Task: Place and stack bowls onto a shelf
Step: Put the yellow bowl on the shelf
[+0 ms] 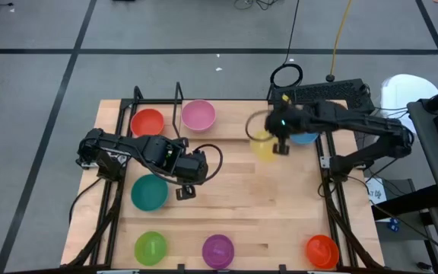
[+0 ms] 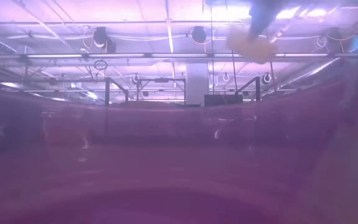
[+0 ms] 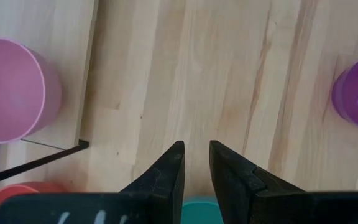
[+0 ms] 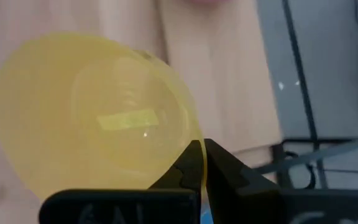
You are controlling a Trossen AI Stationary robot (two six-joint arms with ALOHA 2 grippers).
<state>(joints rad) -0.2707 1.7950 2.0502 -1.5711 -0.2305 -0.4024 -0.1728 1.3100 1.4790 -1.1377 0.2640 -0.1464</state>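
Nearest the overhead camera, the right tool (image 1: 280, 147) is clamped on the rim of the translucent yellow plastic bowl (image 1: 264, 143), holding it tilted and clear of the pale wooden counter (image 1: 280, 205) – the right wrist view shows its two dark fingers (image 4: 225, 171) pinched together on the bowl's edge. It hangs over the far half of the counter, right of the middle, and just beside it, toward the right edge, a small blue bowl (image 1: 306, 138) peeks out from under the arm

The left tool (image 1: 185, 192) hovers over the middle of the counter's left half with its fingers (image 3: 166, 177) a little apart and nothing between them, just beside the teal round bowl (image 1: 150, 192)

At the middle of the far edge stands the low shelf of thin black rods with a light plank (image 1: 175, 131); the pink bowl sits on it, and the orange-red bowl (image 1: 147, 122) stands on the counter to the left of the shelf

Along the near edge, well apart from each other, stand the green bowl (image 1: 150, 247), the purple bowl (image 1: 218, 250) and, toward the right corner, the red bowl (image 1: 322, 250)
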